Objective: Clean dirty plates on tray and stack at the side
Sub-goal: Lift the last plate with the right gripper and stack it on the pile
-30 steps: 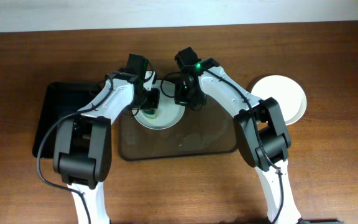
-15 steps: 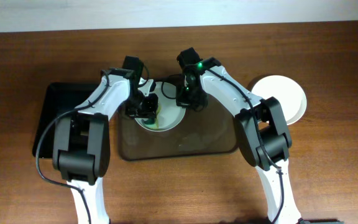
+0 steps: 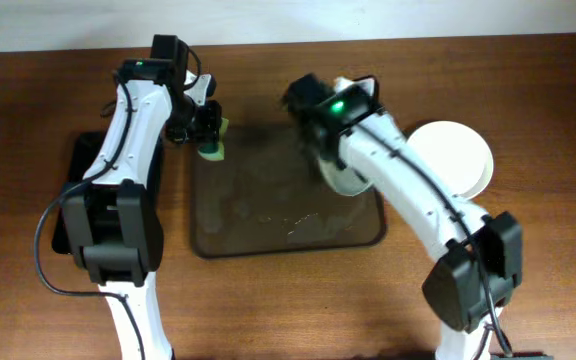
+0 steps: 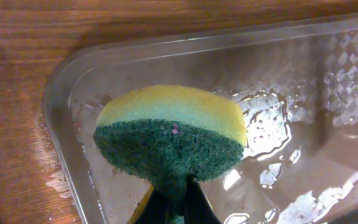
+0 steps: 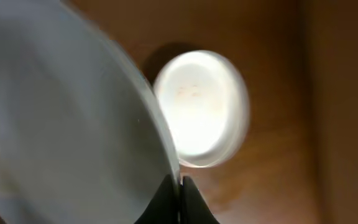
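My right gripper point(image 3: 320, 150) is shut on the rim of a pale plate point(image 3: 346, 180) and holds it tilted above the right end of the brown tray point(image 3: 268, 225). In the right wrist view the plate point(image 5: 61, 124) fills the left side, with my jaws point(image 5: 180, 186) pinching its edge. A white stack of plates point(image 3: 455, 155) sits on the table to the right of the tray, and it also shows in the right wrist view point(image 5: 201, 109). My left gripper point(image 3: 206, 128) is shut on a yellow-and-green sponge point(image 4: 173, 134) over the tray's far left corner point(image 4: 61, 124).
A smaller black tray point(image 3: 78, 190) lies left of the brown tray, under the left arm. The brown tray's floor is wet, with water patches point(image 4: 263, 127). The wall edge runs along the far side of the table.
The right gripper lifted the plate off the tray's far middle and carried it right, toward the stack. The left gripper pulled the sponge off the plate and moved to the tray's far left corner.
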You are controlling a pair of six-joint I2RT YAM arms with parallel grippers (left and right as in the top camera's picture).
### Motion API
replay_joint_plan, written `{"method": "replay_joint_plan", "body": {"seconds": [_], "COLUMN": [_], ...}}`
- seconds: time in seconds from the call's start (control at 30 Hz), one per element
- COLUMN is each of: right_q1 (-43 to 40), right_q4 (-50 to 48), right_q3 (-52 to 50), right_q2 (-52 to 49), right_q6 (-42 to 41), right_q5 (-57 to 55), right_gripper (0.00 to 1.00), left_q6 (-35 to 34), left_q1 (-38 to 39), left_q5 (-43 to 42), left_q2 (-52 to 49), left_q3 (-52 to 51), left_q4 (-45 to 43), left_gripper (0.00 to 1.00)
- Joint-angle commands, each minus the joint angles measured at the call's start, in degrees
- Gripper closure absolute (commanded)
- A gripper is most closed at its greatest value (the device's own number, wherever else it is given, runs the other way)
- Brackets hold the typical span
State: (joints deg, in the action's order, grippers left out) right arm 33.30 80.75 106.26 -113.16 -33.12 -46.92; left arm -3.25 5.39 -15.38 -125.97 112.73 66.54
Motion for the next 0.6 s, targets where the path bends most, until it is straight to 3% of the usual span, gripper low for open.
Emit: {"method": "replay_joint_plan", "body": {"seconds": [0.0, 0.1, 0.27, 0.37, 0.43, 0.5, 0.57], "right_q1": [6.69, 11.65, 11.69, 10.54, 6.78, 0.33, -4.63], "right_q4": [4.20, 13.20, 16.17, 14.97, 8.48, -1.79, -6.27], "right_q3": [0.02, 0.02, 0.02, 0.02, 0.02, 0.02, 0.04], "right_q2": [1.27, 1.27, 1.27, 1.27, 1.27, 1.29, 1.29], "right_q6": [-10.08, -22.01, -27.47, -28.65, -17.94, -1.22, 5.29], "right_q5": [-20.04, -26.01, -25.75, -17.25, -5.27, 13.75, 25.42], "right_gripper": [0.96, 0.96, 0.96, 0.96, 0.96, 0.96, 0.96], "left_q6": [-1.07, -1.07, -1.07, -1.07, -1.05, -1.05, -1.05], "left_q1": [0.90, 0.90, 0.90, 0.90, 0.90, 0.90, 0.90], "left_q5": [2.49, 3.21, 3.21, 3.21, 3.21, 3.21, 3.21], "left_q2": [0.28, 0.28, 0.28, 0.28, 0.28, 0.28, 0.28], "left_q3": [0.61, 0.61, 0.57, 0.57, 0.57, 0.57, 0.57], "left_q4": [-0.26, -0.26, -0.24, -0.24, -0.24, -0.22, -0.22], "left_gripper": [0.99, 0.99, 0.99, 0.99, 0.99, 0.99, 0.99]}}
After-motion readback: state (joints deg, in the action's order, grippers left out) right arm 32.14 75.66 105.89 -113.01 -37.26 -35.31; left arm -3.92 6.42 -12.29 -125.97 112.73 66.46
